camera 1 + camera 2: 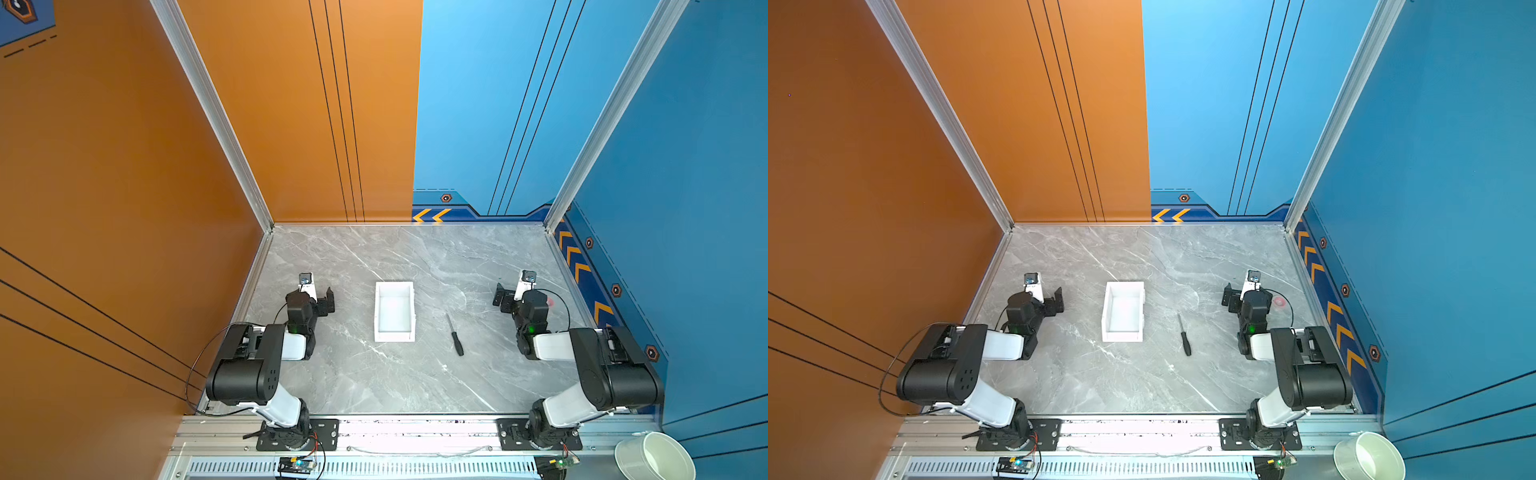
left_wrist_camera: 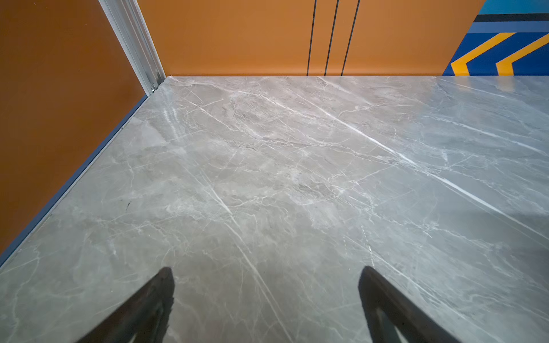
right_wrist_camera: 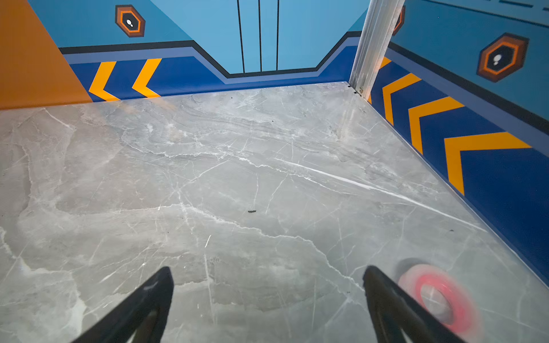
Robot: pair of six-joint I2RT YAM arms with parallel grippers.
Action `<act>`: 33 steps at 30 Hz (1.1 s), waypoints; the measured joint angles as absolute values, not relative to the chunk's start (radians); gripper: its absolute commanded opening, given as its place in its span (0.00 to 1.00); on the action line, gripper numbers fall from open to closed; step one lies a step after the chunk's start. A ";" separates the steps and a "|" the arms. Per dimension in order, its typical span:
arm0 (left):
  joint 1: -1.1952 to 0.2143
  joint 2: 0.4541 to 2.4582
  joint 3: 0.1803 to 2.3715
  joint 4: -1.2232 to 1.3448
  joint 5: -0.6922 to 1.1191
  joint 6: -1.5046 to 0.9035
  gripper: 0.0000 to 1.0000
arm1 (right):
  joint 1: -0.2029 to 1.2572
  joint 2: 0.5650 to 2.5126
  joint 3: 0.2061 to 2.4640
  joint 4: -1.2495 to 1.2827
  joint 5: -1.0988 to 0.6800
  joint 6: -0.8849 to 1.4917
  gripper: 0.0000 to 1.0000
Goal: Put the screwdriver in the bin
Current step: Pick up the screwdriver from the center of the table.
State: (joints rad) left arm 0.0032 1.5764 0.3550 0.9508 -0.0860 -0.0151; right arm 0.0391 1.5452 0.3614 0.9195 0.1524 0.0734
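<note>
In both top views the screwdriver [image 1: 455, 336] [image 1: 1184, 336] lies flat on the grey marble table, black handle toward the front, thin shaft pointing back. The white bin [image 1: 395, 336] [image 1: 1122, 336] stands just left of it, with nothing inside. My left gripper [image 1: 326, 303] [image 2: 267, 271] hovers left of the bin, open, with only bare table between its fingers. My right gripper [image 1: 503, 297] [image 3: 267, 271] hovers to the right of the screwdriver and farther back, open and holding nothing. Neither wrist view shows the screwdriver or the bin.
A pink tape roll [image 3: 436, 297] [image 1: 1279, 302] lies on the table just beside the right gripper, toward the blue right wall. A round white cup [image 1: 654, 457] stands off the table at the front right. Orange and blue walls enclose the table on three sides.
</note>
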 measured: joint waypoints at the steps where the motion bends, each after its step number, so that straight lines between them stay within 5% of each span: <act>1: 0.003 1.576 0.355 0.951 -0.086 -0.015 0.98 | 0.039 1.545 0.361 0.920 0.152 0.073 1.00; 33: -0.002 1.576 0.355 0.949 -0.078 -0.004 0.98 | 0.039 1.545 0.361 0.920 0.152 0.073 1.00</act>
